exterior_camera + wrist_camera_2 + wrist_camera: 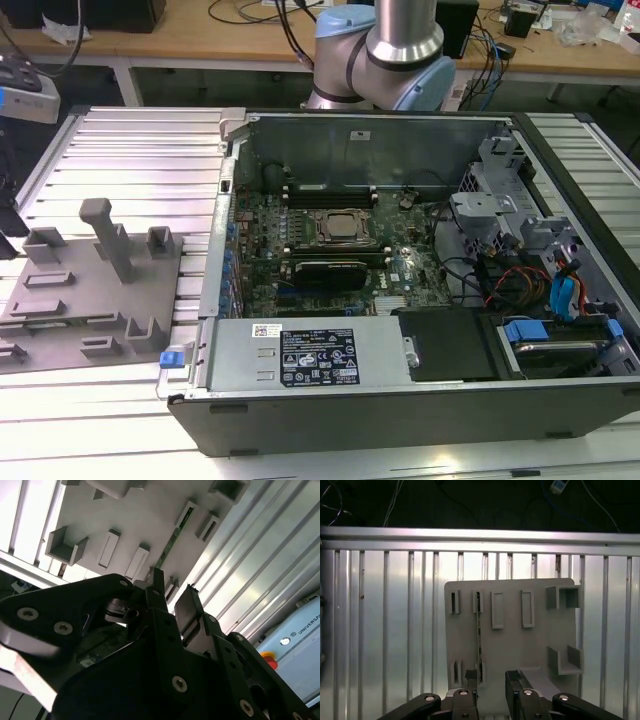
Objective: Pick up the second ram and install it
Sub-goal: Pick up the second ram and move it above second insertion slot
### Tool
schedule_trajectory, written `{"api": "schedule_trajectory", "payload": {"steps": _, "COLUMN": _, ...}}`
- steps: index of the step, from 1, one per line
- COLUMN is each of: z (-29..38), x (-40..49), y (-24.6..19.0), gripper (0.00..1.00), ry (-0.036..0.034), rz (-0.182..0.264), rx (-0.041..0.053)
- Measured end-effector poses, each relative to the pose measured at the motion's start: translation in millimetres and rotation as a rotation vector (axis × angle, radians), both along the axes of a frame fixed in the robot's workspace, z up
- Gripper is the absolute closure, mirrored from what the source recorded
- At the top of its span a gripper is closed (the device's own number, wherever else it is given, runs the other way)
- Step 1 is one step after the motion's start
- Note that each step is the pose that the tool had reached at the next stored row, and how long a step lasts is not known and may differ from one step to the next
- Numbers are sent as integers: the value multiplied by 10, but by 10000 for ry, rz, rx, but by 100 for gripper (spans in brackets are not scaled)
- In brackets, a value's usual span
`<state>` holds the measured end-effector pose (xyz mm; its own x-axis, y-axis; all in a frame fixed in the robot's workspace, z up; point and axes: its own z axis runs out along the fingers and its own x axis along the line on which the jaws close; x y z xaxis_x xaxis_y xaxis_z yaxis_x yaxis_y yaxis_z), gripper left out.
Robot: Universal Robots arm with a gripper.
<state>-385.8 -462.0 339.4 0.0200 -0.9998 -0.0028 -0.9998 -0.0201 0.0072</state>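
Two black fingers (471,685) of the gripper (491,680) stand apart w/ a medium gap and nothing btwn them, in both wrist views. Just beyond, the second ram (478,630) stands on edge in slots of the grey holder plate (510,650). It's a thin green strip lined up close to one finger's inner edge. Plate lies on the ribbed metal table (385,630). Farther off, the exterior view has the plate at the exterior view's left, close beside the open PC case (400,420).
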Motion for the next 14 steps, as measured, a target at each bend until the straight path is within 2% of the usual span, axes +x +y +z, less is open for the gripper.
{"api": "schedule_trajectory", "payload": {"steps": 6, "z": -101, "x": 0, "y": -1, "gripper": 64, "ry": -2, "rz": -84, "rx": 1}}
{"api": "schedule_trajectory", "payload": {"steps": 7, "z": -134, "x": 1, "y": -4, "gripper": 64, "ry": -2, "rz": -88, "rx": 1}}
{"api": "schedule_trajectory", "payload": {"steps": 14, "z": -307, "x": -1, "y": -56, "gripper": 64, "ry": -2, "rz": -89, "rx": 1}}
